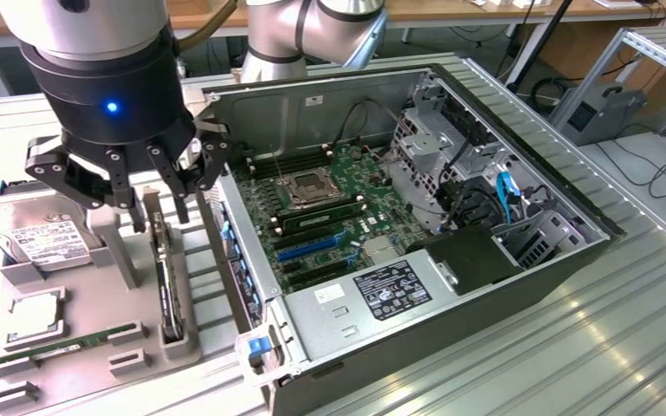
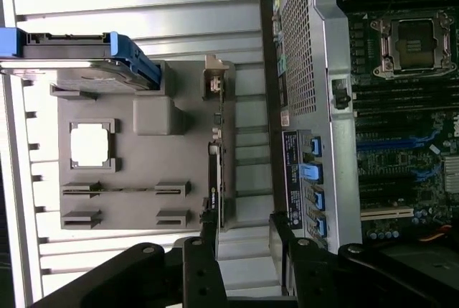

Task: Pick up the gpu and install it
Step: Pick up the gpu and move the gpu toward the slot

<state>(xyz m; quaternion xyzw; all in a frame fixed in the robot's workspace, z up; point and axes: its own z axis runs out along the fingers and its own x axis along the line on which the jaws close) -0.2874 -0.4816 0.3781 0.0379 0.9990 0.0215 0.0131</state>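
So the ribbed metal table (image 1: 610, 347) has a grey parts tray (image 1: 90, 303) and the open PC case (image 1: 449, 338) side by side.

arm (image 1: 310, 35) angled down, wrist (image 1: 107, 87) vertical; claw (image 1: 159, 220) pointing downward, fingers (image 1: 134, 215) partly open, empty.

- The holder tray (image 1: 107, 260) lies on the slatted table (image 1: 610, 347), just beside the computer case (image 1: 564, 260), on the exterior view's left of it.
- The hard drive (image 1: 38, 234) sits at the tray's far end.
- The CPU chip (image 1: 35, 314) lies in a recess nearer the camera, with the RAM stick (image 1: 49, 351) nearer still.
- The gpu (image 1: 169, 290) stands on edge in the tray's slot along the side nearest the case.
- The gripper (image 1: 159, 221) hangs above the gpu's far end.
- Inside the case lies the motherboard (image 1: 333, 217), carrying the CPU socket (image 1: 310, 186); the power supply (image 1: 397, 290) sits in front of it.
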